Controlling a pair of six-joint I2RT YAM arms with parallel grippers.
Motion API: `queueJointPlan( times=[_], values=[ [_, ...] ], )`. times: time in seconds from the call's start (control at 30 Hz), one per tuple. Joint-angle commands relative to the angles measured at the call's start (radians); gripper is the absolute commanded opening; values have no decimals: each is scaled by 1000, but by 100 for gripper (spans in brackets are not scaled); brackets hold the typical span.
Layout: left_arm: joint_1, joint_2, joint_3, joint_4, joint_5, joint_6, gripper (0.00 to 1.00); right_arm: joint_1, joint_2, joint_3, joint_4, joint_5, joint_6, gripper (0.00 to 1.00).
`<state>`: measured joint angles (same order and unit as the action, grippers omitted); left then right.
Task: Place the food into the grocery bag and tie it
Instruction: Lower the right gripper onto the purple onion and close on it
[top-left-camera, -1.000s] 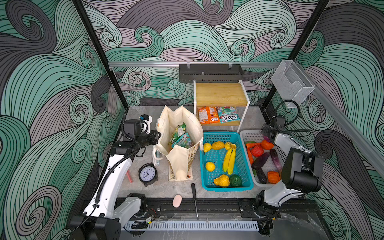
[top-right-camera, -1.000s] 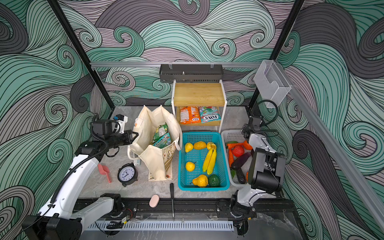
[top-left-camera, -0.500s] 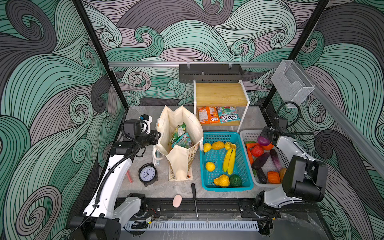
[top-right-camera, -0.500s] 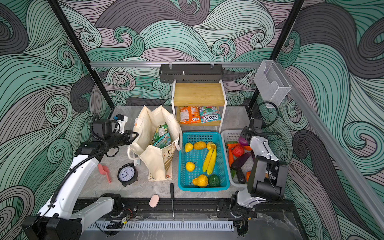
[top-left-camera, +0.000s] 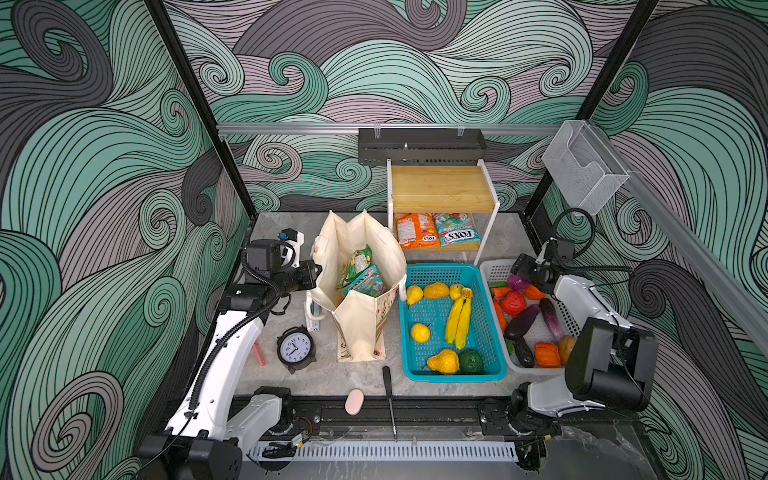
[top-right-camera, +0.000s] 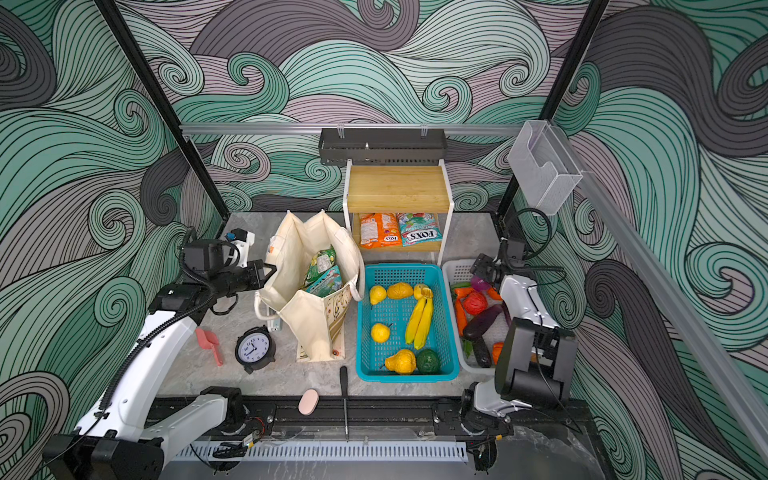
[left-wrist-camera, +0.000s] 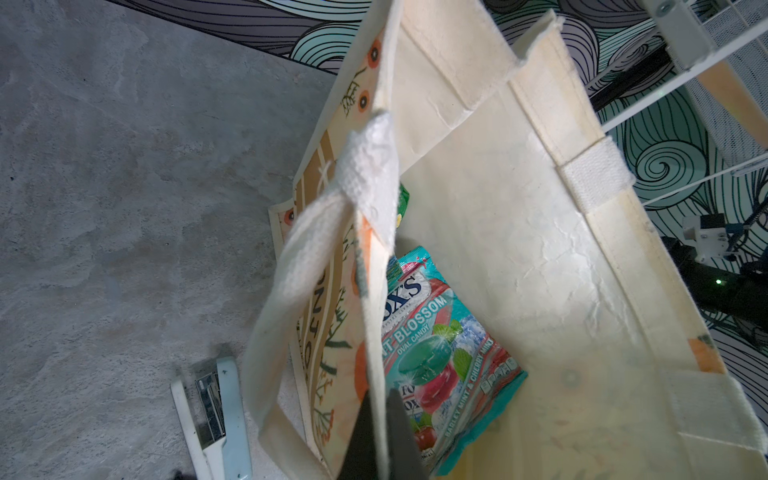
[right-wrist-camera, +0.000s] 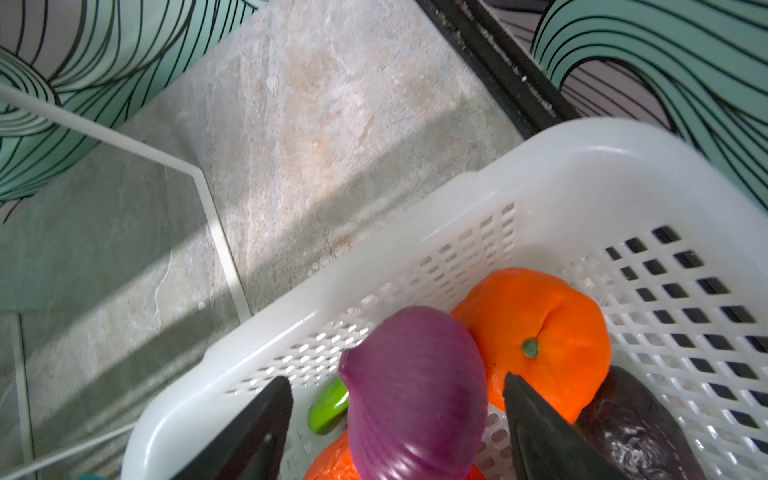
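The cream grocery bag (top-left-camera: 357, 245) stands open left of centre in both top views, with a green-yellow and a teal snack packet (left-wrist-camera: 436, 345) inside. My left gripper (left-wrist-camera: 380, 399) is shut on the bag's left rim (top-right-camera: 270, 270), the fabric pinched between its fingers. More food lies in the white basket (right-wrist-camera: 415, 232) at the right: a purple onion (right-wrist-camera: 415, 395), an orange (right-wrist-camera: 536, 328), eggplants (top-left-camera: 521, 322). Low over the basket's back end, my right gripper (right-wrist-camera: 395, 390) stands open astride the onion (top-left-camera: 518, 282), a gap showing on each side.
A teal basket (top-left-camera: 453, 378) with bananas, lemons and a pear sits between bag and white basket. The wooden shelf (top-left-camera: 440, 187) behind holds two more packets. Alarm clock (top-left-camera: 296, 347), stapler (left-wrist-camera: 216, 411), screwdriver (top-left-camera: 388, 386) and pink pad (top-left-camera: 354, 401) lie near the front.
My right arm's elbow has swung toward the front right while its gripper stayed over the basket's back end. Its jaws narrowed, then spread wider round the onion. The left arm has not moved.
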<state>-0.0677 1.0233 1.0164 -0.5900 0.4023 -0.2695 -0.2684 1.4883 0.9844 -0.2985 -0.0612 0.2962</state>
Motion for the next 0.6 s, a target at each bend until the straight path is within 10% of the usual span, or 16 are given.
queueJointPlan(
  times=[0.0, 0.57],
  values=[
    [2, -12, -2, -16, 12, 16, 0, 3, 35, 0, -24, -34, 9, 81],
    [2, -22, -4, -17, 9, 19, 0, 9, 96, -7, -6, -19, 33, 82]
  ],
)
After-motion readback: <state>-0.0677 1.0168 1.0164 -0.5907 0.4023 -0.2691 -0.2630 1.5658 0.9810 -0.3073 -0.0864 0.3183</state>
